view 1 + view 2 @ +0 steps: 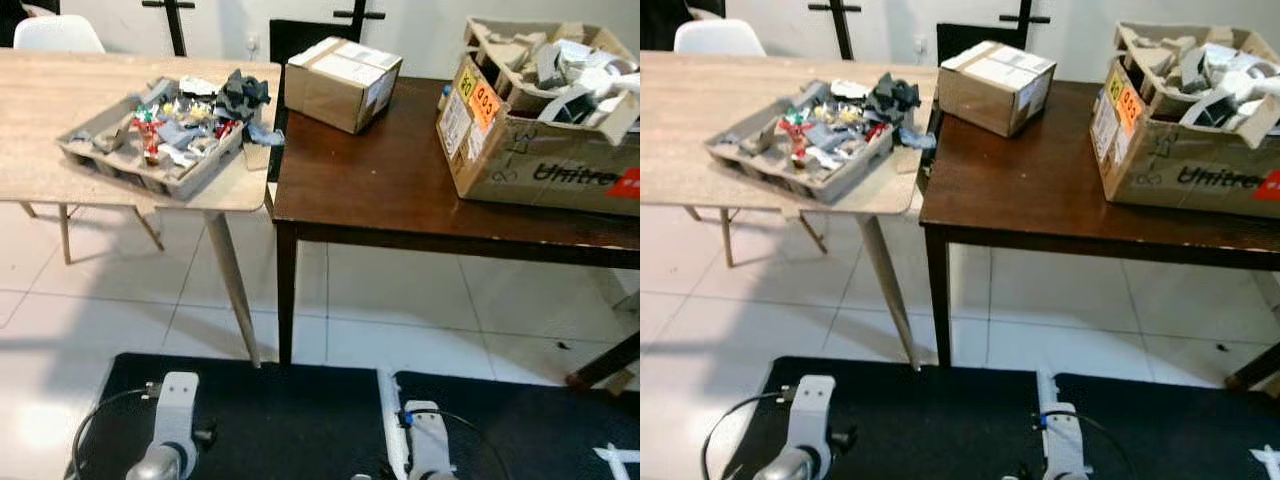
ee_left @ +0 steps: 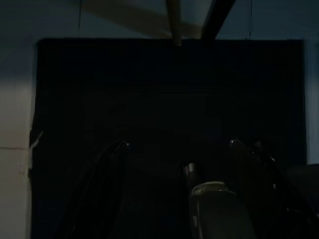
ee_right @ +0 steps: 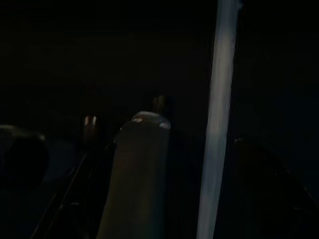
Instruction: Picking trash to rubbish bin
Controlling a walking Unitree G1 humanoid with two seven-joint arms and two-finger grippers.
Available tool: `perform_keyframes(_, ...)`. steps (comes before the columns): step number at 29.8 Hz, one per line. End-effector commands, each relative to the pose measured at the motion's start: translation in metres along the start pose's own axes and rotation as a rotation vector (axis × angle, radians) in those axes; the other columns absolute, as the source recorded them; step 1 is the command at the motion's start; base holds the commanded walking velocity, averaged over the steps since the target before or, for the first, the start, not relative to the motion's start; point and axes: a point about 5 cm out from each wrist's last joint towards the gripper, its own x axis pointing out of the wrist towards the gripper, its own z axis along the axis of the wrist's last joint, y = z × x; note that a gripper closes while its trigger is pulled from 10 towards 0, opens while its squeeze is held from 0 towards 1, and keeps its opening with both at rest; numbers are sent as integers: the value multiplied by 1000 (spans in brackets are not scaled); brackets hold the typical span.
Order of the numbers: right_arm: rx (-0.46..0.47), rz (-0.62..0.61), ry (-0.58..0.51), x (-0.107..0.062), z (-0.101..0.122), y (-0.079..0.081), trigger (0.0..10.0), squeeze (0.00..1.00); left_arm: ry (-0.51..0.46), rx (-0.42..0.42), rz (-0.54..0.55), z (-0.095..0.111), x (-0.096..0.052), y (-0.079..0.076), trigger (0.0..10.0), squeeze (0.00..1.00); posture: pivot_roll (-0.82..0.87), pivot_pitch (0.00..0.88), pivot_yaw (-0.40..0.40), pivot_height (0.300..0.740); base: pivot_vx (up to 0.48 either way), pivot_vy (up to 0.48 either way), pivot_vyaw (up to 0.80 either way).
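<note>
both arms hang low at the robot's sides over a black floor mat (image 1: pixel 280 420), the left arm (image 1: pixel 170 440) and the right arm (image 1: pixel 428 445) showing as silver wrists at the bottom of the head views, moving and far below the tabletops, which fits a stance of looking before reaching. the wrist views are very dark, and whether either claw is spread or closed, or has hold of anything, i cannot tell. the trash sits on the light wooden table (image 1: pixel 60 110) to the robot's left: a grey moulded tray (image 1: pixel 150 165) lies near that table's front right corner, heaped with scraps of paper, wrappers and dark crumpled bits (image 1: pixel 190 120), some spilling over its far side toward the table edge. just beside it stands a dark wooden table (image 1: pixel 400 190), its edge nearly touching the light one, carrying a closed cardboard box (image 1: pixel 343 82) at the back and a large open carton (image 1: pixel 540 140) stuffed with pale packing waste at the right. no rubbish bin can be made out here, so the drop point is probably elsewhere. the tiled floor (image 1: pixel 420 310) between mat and table legs is open, giving room to step in; the slanted leg (image 1: pixel 232 285) of the light table and the dark table's corner leg (image 1: pixel 286 290) are what a forward step likely has to avoid.
</note>
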Motion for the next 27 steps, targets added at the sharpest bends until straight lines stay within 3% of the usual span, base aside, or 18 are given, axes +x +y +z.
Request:
perform_keyframes(1, 3, -5, 23, -1, -7, -1, 10000, 0, 27, 1, -4, -7, -2, 0, 10000, 0, 86, 110, -13, 740, 281, 0, 0)
perform_keyframes(27, -1, -3, 23, -1, -9, 0, 10000, 0, 28, 9, -10, -8, -2, 0, 10000, 0, 85, 83, -12, 740, 265, 0, 0)
